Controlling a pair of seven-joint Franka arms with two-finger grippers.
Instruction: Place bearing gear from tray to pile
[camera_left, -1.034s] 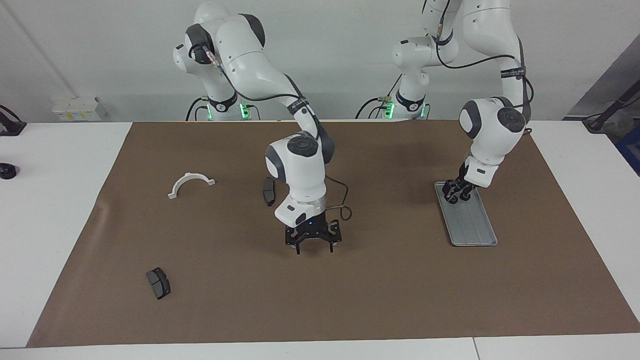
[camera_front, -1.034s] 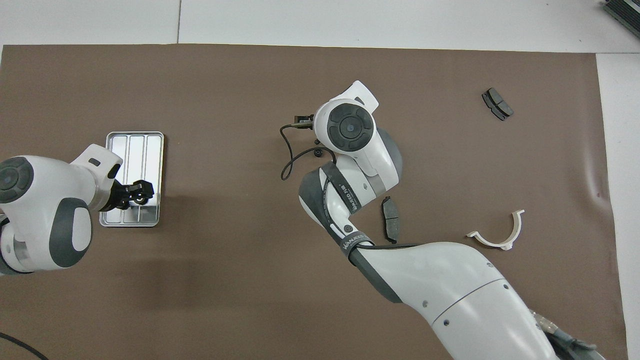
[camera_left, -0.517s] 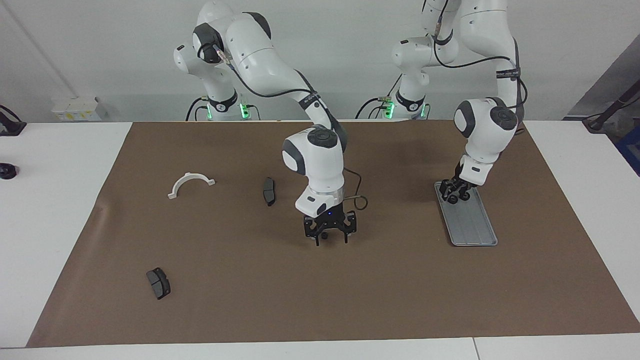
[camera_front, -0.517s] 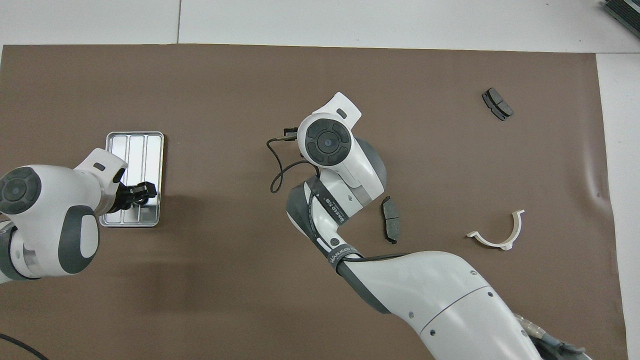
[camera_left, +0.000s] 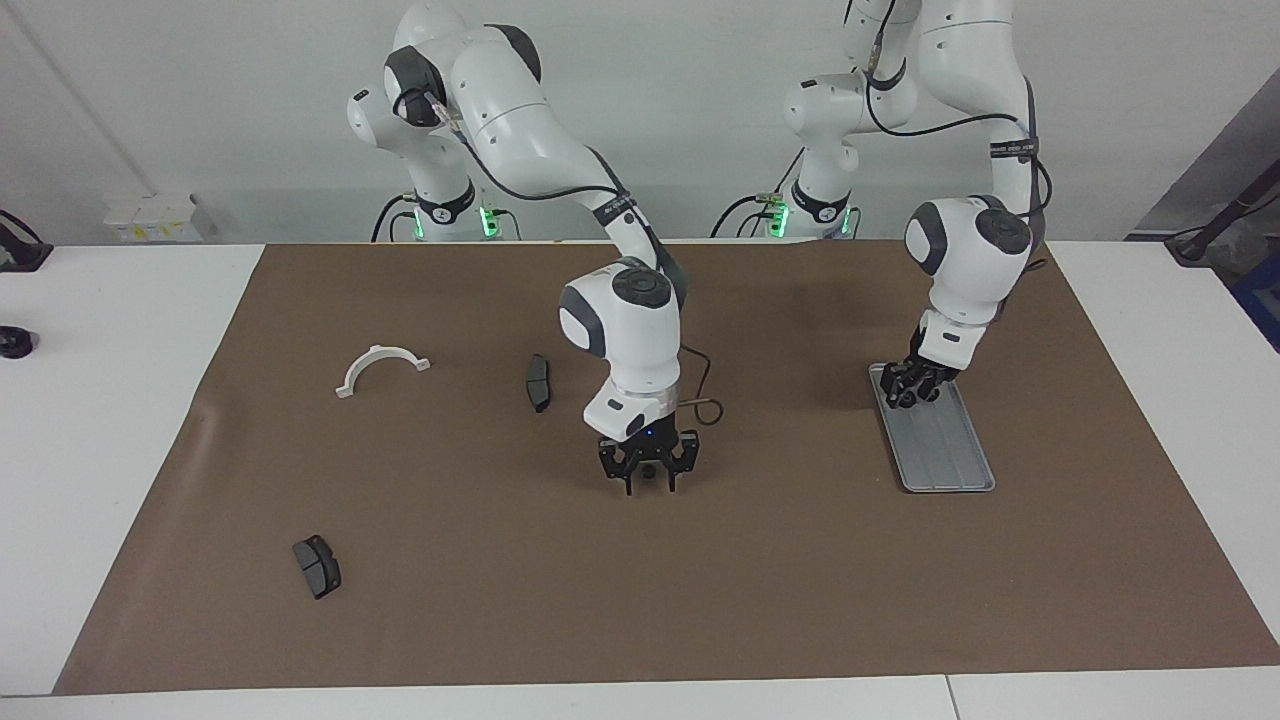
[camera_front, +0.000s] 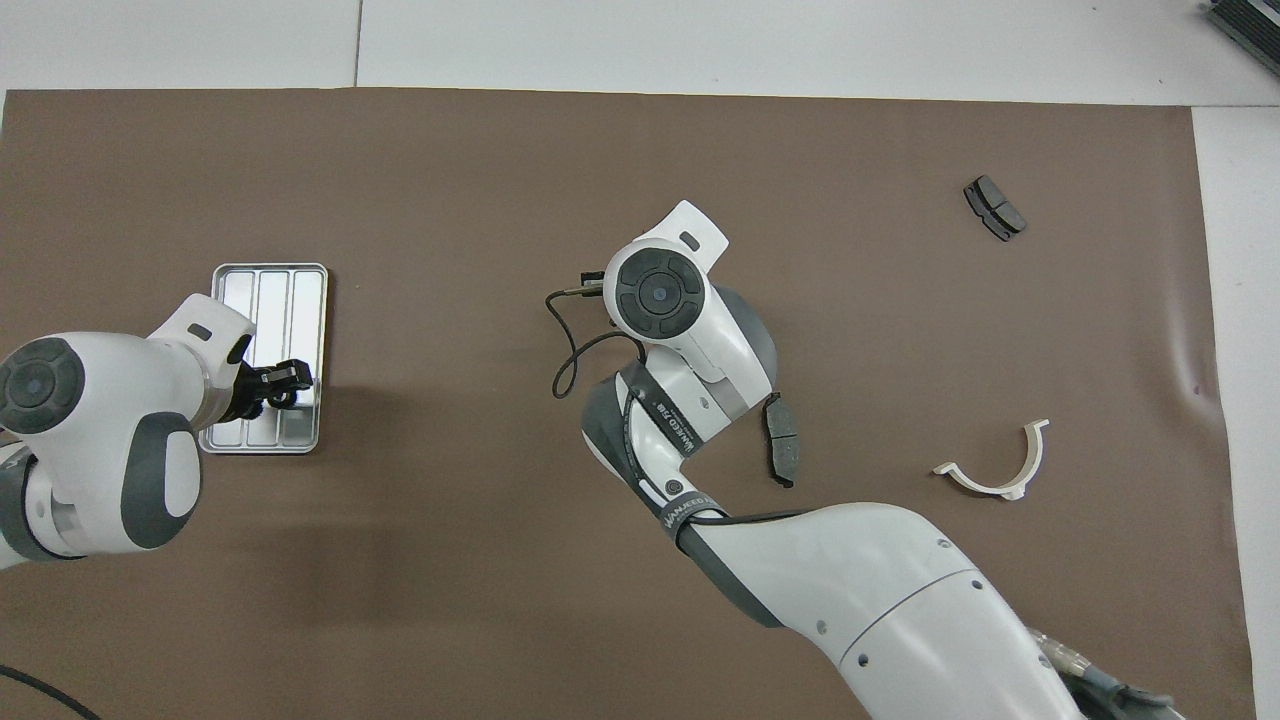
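**Both grippers low, one at the tray, one mid-mat**

Brown matting (camera_left: 850, 600) covers the table. At the left arm's end lies the metal tray (camera_left: 945, 450), its robot-side end under the left gripper (camera_left: 908, 393), which is down at a black gear (camera_front: 280, 395) there; whether it is clamped I cannot tell. Mid-mat, the right gripper (camera_left: 648, 478) hangs low, closer to the robots than a second ago; its finger state is unclear. Two brake pads (camera_left: 538, 382) (camera_left: 317, 566) and a white half-ring (camera_left: 381, 368) lie toward the right arm's end.

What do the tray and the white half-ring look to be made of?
Tray: likely metal, silver-grey with bright reflections in the overhead view, pressed lengthwise ridges.
Half-ring: probably plastic, plain matte white with small end tabs; I cannot tell for certain.
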